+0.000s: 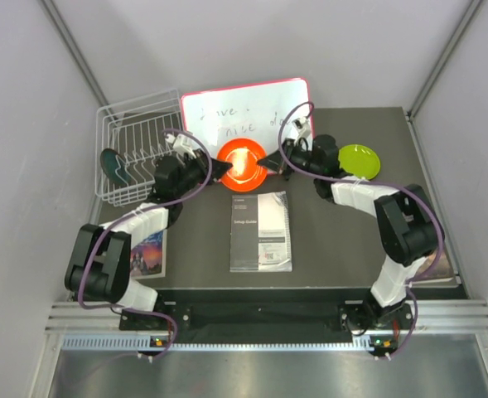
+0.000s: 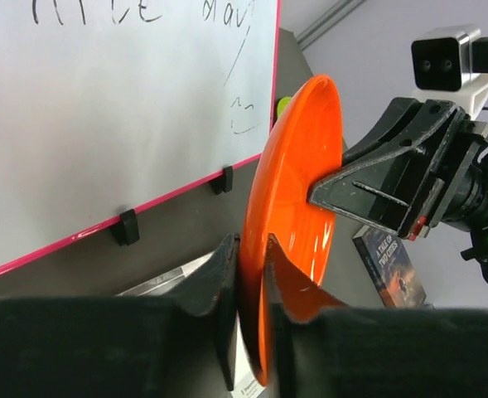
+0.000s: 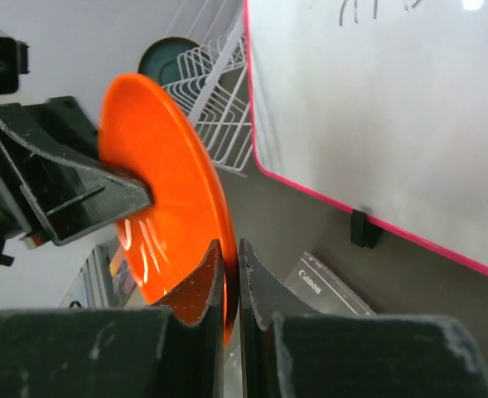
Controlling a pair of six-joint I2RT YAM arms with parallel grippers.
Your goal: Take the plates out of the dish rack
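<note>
Left claw (image 2: 248,249), right claw (image 3: 229,249): each clamped on opposite rims of one orange plate (image 1: 244,163), before whiteboard (image 1: 244,108); one teal plate (image 1: 113,166) in rack (image 1: 136,133), left of whiteboard; one green plate (image 1: 359,160), right of it.

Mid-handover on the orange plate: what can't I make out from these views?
Dish rack, top view: left arm covers its right end; more plates there cannot be ruled out.
Dark teal plate: rack wires cross it from above; the orange plate overlaps it in the right wrist view.
Lime green plate: only a sliver past the orange rim in the left wrist view.
Whiteboard writing: faint from above, cropped in both wrist views.
</note>
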